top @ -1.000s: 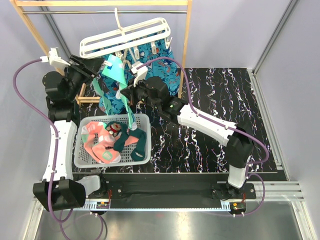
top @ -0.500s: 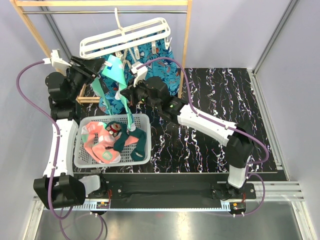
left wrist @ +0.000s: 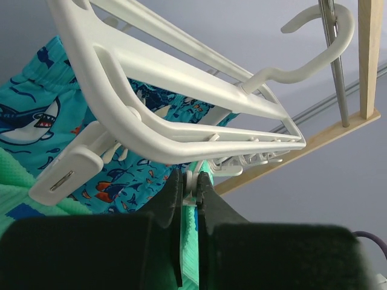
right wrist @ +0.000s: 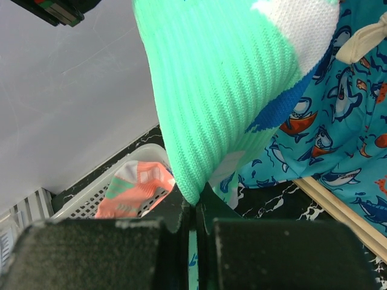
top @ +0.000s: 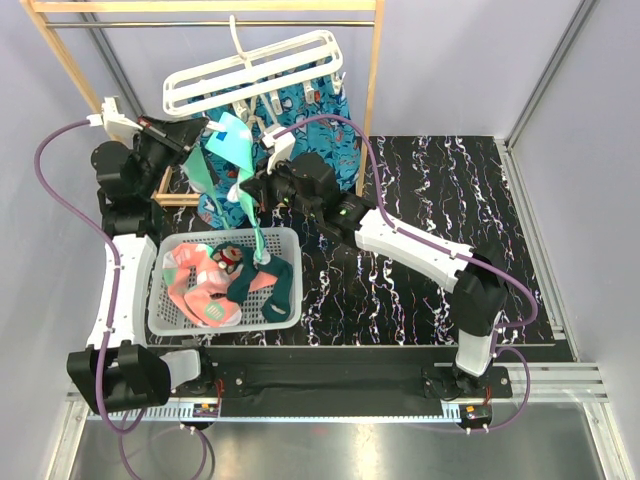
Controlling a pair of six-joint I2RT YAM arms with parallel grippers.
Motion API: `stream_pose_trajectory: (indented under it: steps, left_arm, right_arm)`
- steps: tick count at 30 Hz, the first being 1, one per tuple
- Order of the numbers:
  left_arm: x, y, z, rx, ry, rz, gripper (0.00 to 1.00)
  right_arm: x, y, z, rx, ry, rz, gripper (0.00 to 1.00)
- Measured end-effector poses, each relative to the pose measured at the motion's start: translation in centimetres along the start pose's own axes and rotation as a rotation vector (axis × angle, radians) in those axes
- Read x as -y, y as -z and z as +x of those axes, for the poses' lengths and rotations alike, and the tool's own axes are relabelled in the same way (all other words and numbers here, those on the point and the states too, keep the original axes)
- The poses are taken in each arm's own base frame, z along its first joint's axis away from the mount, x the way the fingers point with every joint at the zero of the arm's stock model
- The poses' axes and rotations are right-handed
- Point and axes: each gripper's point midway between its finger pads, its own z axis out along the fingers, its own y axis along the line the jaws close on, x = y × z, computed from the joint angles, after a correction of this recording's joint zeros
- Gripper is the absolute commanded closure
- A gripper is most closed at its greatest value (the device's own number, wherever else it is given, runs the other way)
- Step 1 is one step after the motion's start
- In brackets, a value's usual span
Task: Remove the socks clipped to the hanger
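Pinching shut, the left tool point(left wrist: 190, 181) holds a hanger clip point(left wrist: 192, 188) and the right tool point(right wrist: 193, 208) the mint sock point(right wrist: 224, 90).

Looks like a robot lab cell: bare grey panels point(top: 470, 60), aluminium rails point(top: 545, 70), cabled arms point(top: 410, 245) bolted to a table point(top: 450, 180).

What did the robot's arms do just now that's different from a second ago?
The left gripper reached in a little toward the hanger and snapped shut on a white clip above the mint sock. The right gripper stayed shut on that sock, and the socks in the basket did not move.
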Motion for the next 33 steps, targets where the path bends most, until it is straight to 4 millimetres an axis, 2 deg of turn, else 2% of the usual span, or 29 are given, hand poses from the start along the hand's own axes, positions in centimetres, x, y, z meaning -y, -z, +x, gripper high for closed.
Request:
stream_pose_trajectory:
  steps: [6,16,22,29,31,33]
  left_arm:
    - [0.2,0.1,-0.2,-0.001,-0.005,-0.008,1.00]
    - [0.8,0.1,-0.7,-0.001,-0.019,-0.012,1.00]
    - [0.6,0.1,-0.6,-0.006,-0.016,-0.021,1.00]
    - [0.8,0.1,-0.7,-0.008,-0.030,-0.023,1.00]
    - [0.7,0.2,-0.7,-0.014,-0.033,-0.031,1.00]
    - [0.6,0.2,-0.7,-0.018,-0.038,-0.038,1.00]
  right_arm:
    - [0.1,0.1,0.7,-0.020,-0.011,0.005,1.00]
    - [0.9,0.5,4.0,-0.094,-0.024,0.023,1.00]
    - [0.1,0.9,4.3,-0.111,-0.047,-0.015,1.00]
    - [-1.0,2.5,5.2,-0.164,-0.088,-0.061,1.00]
    - [-1.2,3.3,6.0,-0.185,-0.105,-0.065,1.00]
    - [-1.6,4.4,7.7,-0.220,-0.129,-0.069,1.00]
